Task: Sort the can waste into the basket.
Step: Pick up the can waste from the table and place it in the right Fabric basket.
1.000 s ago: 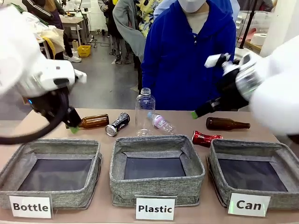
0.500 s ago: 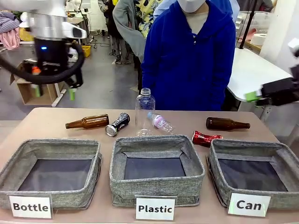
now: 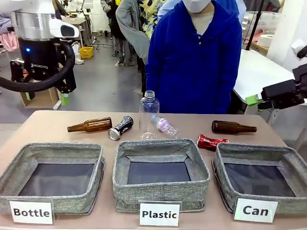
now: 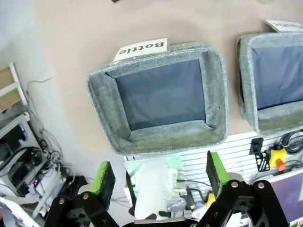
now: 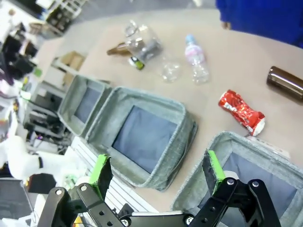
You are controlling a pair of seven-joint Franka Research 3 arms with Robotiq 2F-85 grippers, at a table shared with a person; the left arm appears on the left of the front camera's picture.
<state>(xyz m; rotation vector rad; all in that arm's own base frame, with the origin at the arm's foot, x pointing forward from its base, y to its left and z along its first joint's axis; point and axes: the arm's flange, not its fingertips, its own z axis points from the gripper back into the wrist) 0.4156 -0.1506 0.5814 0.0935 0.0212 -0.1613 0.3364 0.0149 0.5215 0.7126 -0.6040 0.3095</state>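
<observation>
Crushed red can [image 5: 241, 112] lies on the tan table [image 3: 48, 124], ahead of the right gripper [image 5: 156, 172], beyond its right-hand finger, just past the grey basket [image 3: 221, 175] labelled "Can". Black can [image 3: 121, 127], print unreadable, beside a brown bottle [image 3: 91, 125]. Left gripper [image 4: 158, 172] faces the "Bottle" bin [image 4: 99, 101]. Both jaws spread, empty.

Crushed shiny red can [image 3: 211, 142] lies open from above, just behind the left rear corner of the grey woven-fabric bin labelled "Can" [image 3: 288, 205], a brown glass bottle [image 3: 233, 127] lying near behind it; the black can with silver end [image 3: 121, 127] sits hemmed between a second brown glass bottle [image 3: 89, 125] and an upright clear plastic bottle [image 3: 148, 115], as a person in a blue top [image 3: 194, 62] stands at the table's far edge
</observation>
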